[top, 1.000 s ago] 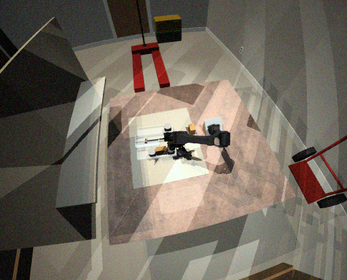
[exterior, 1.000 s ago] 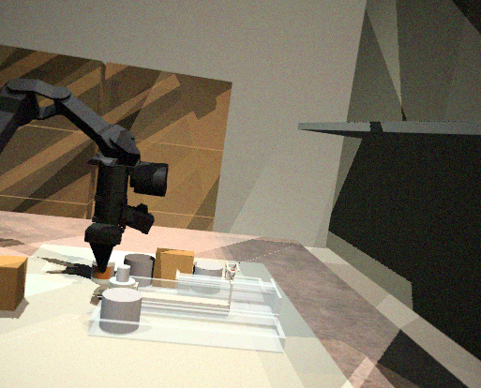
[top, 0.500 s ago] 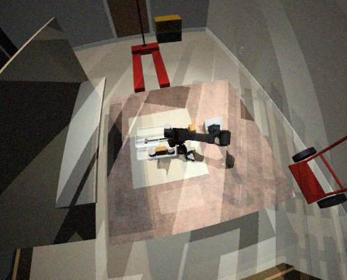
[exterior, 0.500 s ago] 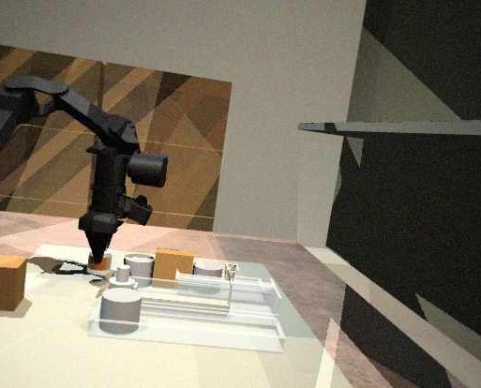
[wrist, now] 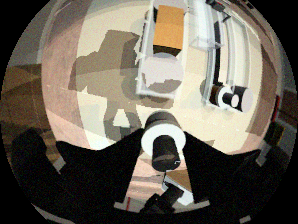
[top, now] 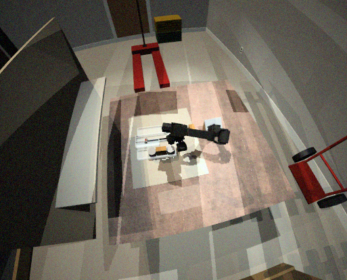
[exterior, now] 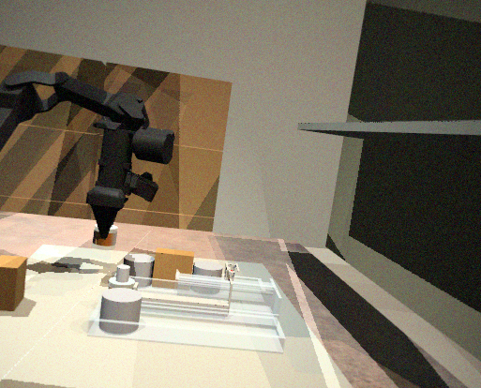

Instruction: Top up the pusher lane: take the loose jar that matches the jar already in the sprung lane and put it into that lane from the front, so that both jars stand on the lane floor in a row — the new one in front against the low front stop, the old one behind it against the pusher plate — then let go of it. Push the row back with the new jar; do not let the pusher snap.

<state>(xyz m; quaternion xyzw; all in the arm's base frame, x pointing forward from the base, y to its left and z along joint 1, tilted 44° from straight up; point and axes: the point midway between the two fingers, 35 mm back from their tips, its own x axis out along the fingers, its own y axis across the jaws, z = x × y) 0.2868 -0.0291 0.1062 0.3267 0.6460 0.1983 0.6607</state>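
My gripper [exterior: 104, 234] [wrist: 162, 133] is shut on a jar [exterior: 108, 240] [wrist: 163, 118] with an orange band and a white shoulder; the wrist view shows its dark knob. It hangs upright above the mat, off the front end of the lane unit. The jar in the sprung lane [exterior: 122, 281] [wrist: 220, 95], with a white shoulder and pale knob, stands at the lane's front end. The pusher mechanism [exterior: 231, 271] [top: 146, 141] shows a small red mark towards the lane's back. The arm hides the held jar and the lane's front in the top view.
The neighbouring lane holds an orange box [top: 161, 149] [exterior: 173, 267] [wrist: 170, 26] between grey cylinders [exterior: 139, 268] [wrist: 162, 72]. Another grey cylinder [exterior: 120, 310] [wrist: 243, 98] stands on the sprung lane's other side. A loose orange box [exterior: 7, 284] [top: 191, 126] stands outside the lanes.
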